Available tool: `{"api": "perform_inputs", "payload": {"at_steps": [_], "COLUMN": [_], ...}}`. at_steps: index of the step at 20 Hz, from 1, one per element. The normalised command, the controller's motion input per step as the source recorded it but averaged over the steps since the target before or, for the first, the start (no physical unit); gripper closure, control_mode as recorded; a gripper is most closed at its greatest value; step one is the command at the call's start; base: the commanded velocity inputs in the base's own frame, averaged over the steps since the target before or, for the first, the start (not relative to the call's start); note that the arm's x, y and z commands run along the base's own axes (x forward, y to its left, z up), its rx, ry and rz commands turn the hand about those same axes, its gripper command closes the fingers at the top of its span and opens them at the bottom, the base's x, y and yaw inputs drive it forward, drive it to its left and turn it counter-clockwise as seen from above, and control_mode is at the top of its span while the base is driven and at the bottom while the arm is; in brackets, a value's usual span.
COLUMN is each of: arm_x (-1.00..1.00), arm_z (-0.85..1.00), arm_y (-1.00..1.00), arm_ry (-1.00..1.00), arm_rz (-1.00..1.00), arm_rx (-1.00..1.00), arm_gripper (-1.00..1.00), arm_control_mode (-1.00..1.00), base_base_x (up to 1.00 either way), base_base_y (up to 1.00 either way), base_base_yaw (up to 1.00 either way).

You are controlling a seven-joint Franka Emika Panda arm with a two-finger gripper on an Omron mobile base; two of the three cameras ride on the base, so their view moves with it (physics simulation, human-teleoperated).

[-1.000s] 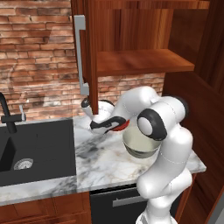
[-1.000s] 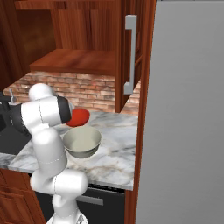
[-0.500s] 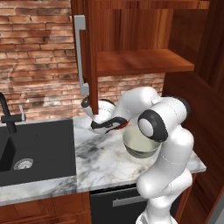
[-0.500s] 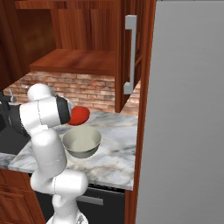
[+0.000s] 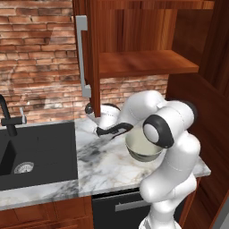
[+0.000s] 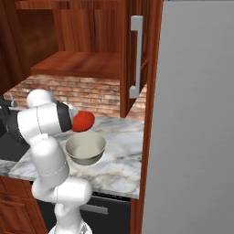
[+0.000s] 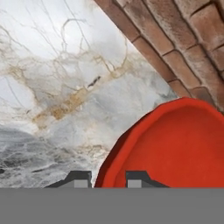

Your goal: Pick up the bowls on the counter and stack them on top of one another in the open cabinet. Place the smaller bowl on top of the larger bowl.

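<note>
Cabinet (image 5: 134,67) on the wall is standing open, door w/ grey bar handle (image 5: 82,56) swung out, shelf (image 6: 82,64) bare. Fridge (image 6: 196,119) is sitting on the right side in right base view. Marble counter (image 5: 103,161) is running under it, black sink (image 5: 31,152) to the left, brick wall (image 5: 36,62) behind. Arm is reaching low over the counter. Grey-beige bowl (image 6: 86,148) is sitting upright on the marble, near the front edge. Red bowl (image 6: 83,121) is hanging tilted just behind/above it, off the counter. Gripper (image 7: 108,179) is pinching the red bowl's rim in hand view, one finger (image 7: 78,179) outside, the other inside, jaws nearly together.
</note>
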Motion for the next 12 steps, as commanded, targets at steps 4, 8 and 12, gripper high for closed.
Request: {"api": "perform_inputs", "payload": {"at_steps": [4,8,12], "arm_x": [-0.24,-0.22,-0.15], "arm_z": [0.06,0.13,0.22], "arm_y": [-0.11,-0.06,-0.02], "arm_ry": [-0.01,0.0,0.0], "arm_rz": [-0.01,-0.01,-0.01], "arm_rx": [0.0,0.0,0.0], "arm_gripper": [1.0,1.0,1.0], "arm_control_mode": [-1.0,-1.0,-1.0], "base_base_x": [0.0,0.0,0.0], "base_base_y": [0.0,0.0,0.0], "base_base_yaw": [0.0,0.0,0.0]}}
